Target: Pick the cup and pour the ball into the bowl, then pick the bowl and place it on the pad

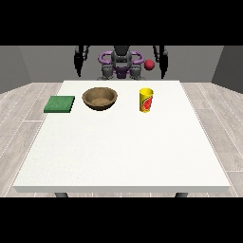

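Observation:
A yellow cup [146, 100] with a red mark stands upright on the white table [123, 152], right of centre near the far edge. A small red ball [150, 65] shows in the air above the cup, beside the robot's torso, touching nothing. A brown wooden bowl [99, 98] sits left of the cup, and nothing lies in it. Further left a flat green pad [60, 104] lies on the table. The hand at the view's left [78, 68] and the hand at the view's right [163, 70] hang beside the robot behind the far edge, fingers pointing down, holding nothing.
The table's far edge runs just in front of the robot. Pad, bowl and cup stand in a row along the far part of the table. Grey wood floor surrounds the table.

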Available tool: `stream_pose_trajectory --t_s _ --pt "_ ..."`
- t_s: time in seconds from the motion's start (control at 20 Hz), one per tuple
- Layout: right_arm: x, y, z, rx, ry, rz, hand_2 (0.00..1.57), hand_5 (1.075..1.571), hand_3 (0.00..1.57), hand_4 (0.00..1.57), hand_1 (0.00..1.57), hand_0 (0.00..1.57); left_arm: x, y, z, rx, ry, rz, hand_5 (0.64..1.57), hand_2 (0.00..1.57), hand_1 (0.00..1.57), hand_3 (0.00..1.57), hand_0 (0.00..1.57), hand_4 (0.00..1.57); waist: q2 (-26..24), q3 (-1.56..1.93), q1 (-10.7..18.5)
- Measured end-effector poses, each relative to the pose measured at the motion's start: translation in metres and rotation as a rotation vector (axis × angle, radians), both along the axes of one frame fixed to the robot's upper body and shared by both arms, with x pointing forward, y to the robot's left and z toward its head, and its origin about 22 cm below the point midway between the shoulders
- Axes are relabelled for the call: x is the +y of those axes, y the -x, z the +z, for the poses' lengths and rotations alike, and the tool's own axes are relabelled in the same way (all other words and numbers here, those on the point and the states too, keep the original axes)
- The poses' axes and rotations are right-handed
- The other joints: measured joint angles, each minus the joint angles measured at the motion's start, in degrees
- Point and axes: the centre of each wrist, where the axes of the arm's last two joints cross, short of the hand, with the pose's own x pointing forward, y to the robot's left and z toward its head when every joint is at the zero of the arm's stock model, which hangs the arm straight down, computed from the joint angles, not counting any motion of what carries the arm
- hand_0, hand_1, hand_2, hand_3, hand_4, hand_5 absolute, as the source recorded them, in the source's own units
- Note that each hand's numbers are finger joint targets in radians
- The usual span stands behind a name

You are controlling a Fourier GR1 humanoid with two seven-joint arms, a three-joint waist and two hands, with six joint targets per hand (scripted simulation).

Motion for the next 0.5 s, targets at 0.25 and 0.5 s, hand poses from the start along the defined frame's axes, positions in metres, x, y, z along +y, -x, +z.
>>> stream_pose_trajectory --t_s 0.25,0.5 --pt "-0.007 -0.001 0.017 -0.016 0.031 -0.002 0.0 1.571 0.31 1.06 0.0 0.0 0.004 -0.002 0.019 -0.029 -0.019 -0.005 1.535 0.0 0.0 0.0 0.0 0.0 -8.9 0.59 -0.2" --pt "0.032 -0.014 0.058 -0.093 -0.067 0.053 0.0 1.571 0.0 0.83 0.0 0.0 -0.013 -0.013 0.053 -0.078 0.129 -0.038 1.535 0.0 0.0 0.0 0.0 0.0 -20.4 0.86 0.9"
